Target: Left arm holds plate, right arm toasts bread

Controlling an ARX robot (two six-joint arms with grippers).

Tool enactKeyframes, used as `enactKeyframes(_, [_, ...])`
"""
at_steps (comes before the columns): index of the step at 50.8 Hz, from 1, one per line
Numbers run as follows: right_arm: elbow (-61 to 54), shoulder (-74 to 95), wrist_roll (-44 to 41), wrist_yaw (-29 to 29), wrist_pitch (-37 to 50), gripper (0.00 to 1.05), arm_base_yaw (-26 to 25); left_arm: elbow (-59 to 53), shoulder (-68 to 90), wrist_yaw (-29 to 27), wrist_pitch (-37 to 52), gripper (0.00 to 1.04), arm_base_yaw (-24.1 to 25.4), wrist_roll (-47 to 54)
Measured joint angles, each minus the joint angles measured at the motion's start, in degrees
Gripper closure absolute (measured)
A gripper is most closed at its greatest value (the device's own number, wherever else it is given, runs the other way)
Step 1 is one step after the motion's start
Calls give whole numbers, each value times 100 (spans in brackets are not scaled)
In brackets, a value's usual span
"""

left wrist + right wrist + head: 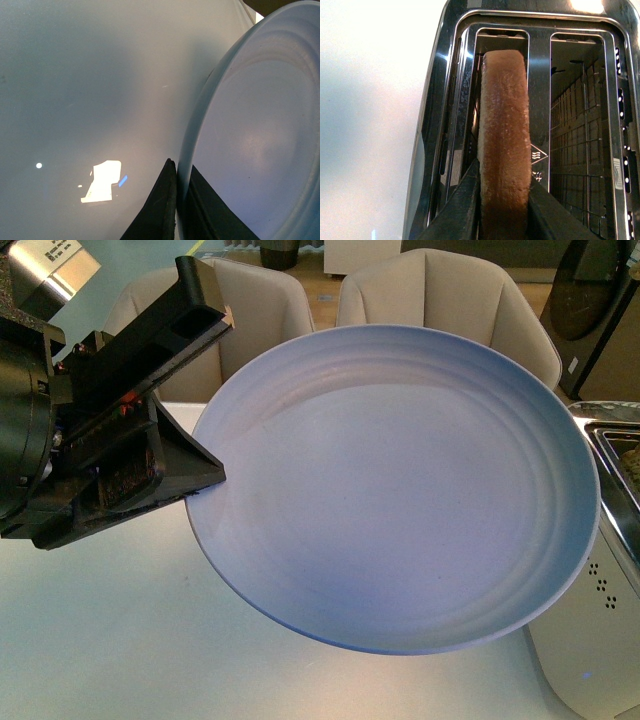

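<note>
The pale blue-grey plate [400, 500] fills the front view, empty and held up above the table. My left gripper [203, 452] is shut on the plate's left rim. In the left wrist view its two black wedge jaws [178, 175] pinch the rim of the plate [250, 140] from both sides. The right wrist view shows the brown bread [504, 130] edge-on, with my right gripper [504, 187] shut on its two faces. The slice stands upright in the mouth of one slot of the chrome toaster [442, 100]. My right gripper is out of the front view.
The toaster's other slot [580, 130] is empty, with its wire grid showing. The toaster [600, 640] stands at the right edge of the white table [100, 640], partly behind the plate. Two beige chairs [450, 290] stand beyond the table.
</note>
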Motion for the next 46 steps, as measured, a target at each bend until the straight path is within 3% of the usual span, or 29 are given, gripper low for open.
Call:
enactKeyframes(18, [-264,-669,103,-299,-111,43,-249,0,-2,0,0,102,0,0])
enactKeyframes(31, [-776,-2680,146,-734,-400,7,-592,0,-2,0,0,102,0,0])
enactKeyframes(38, [-920,-3176,129,-662,-238,11,-592,0,-2,0,0,102,0,0])
enactKeyframes(42, [-1576,-3185,33,-363,1521,24,-400,0,-2,2,0,102,0,0])
enactKeyframes(46, [-1989,-3403,-28,-350,2422,40,-339,7,-2,-11,0,102,0,-2])
